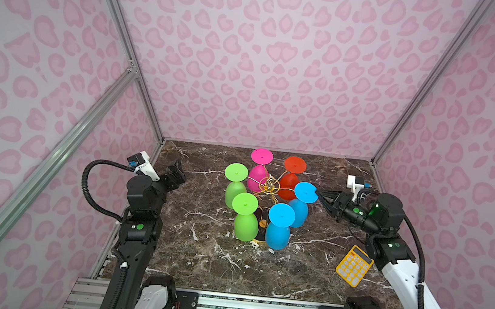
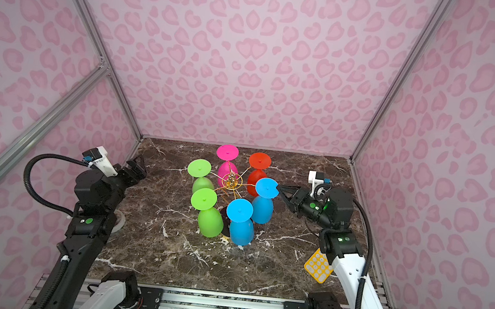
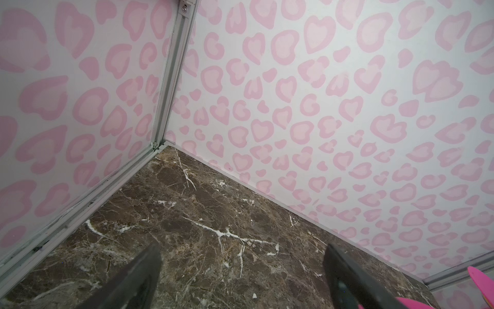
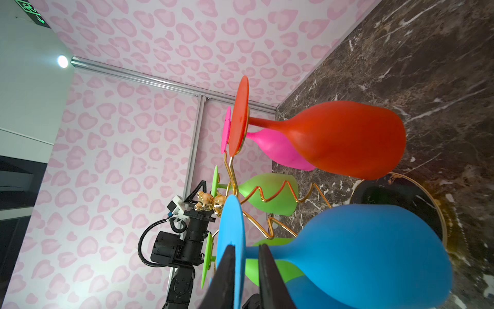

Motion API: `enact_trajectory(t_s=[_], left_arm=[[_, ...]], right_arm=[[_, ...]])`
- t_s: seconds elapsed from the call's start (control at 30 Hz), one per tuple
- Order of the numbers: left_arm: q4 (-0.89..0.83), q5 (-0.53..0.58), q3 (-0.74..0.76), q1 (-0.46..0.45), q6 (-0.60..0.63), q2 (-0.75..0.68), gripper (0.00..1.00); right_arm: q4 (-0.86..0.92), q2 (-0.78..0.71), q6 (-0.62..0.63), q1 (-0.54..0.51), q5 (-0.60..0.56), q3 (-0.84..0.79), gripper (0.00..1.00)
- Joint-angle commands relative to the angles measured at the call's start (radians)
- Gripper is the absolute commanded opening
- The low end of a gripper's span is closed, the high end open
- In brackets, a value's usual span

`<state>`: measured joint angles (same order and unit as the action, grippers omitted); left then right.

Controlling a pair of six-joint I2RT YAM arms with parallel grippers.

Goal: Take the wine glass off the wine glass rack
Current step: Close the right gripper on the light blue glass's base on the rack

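Rack [image 1: 268, 185] stands central; far blue glass [image 1: 298, 213] hangs bowl-down on its right side. We see fingers of right gripper [image 4: 247, 250] narrowly straddling its foot, but cannot tell whether they pinch. Left gripper [image 3: 240, 281] gapes wide, empty.

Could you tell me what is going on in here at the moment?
The right gripper has its jaws either side of the foot of a blue wine glass, which hangs upside down on the gold wine glass rack. Whether it already pinches the foot is unclear, and the glass is not yet off the rack. The left gripper sits open, well away from the rack, holding nothing.
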<state>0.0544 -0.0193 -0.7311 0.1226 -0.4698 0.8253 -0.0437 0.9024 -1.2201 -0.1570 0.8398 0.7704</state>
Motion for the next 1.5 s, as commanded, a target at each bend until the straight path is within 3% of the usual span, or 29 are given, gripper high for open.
enact_trajectory(t_s=[0.0, 0.1, 0.23, 0.6, 1.47], left_arm=[[0.021, -0.007, 0.002, 0.002, -0.013, 0.000, 0.96], [0.021, -0.011, 0.003, 0.004, -0.015, 0.001, 0.96], [0.019, -0.011, 0.002, 0.006, -0.016, 0.000, 0.96], [0.018, -0.013, 0.001, 0.012, -0.024, 0.007, 0.96], [0.013, -0.015, 0.006, 0.018, -0.034, -0.008, 0.96]], right_arm=[[-0.049, 0.003, -0.021, -0.003, 0.016, -0.004, 0.18], [-0.050, 0.007, -0.026, -0.003, 0.018, -0.003, 0.18], [-0.044, 0.007, -0.025, -0.003, 0.015, -0.002, 0.29], [-0.041, 0.015, -0.032, -0.004, 0.013, -0.008, 0.15], [-0.030, 0.029, -0.068, -0.003, 0.015, 0.049, 0.00]])
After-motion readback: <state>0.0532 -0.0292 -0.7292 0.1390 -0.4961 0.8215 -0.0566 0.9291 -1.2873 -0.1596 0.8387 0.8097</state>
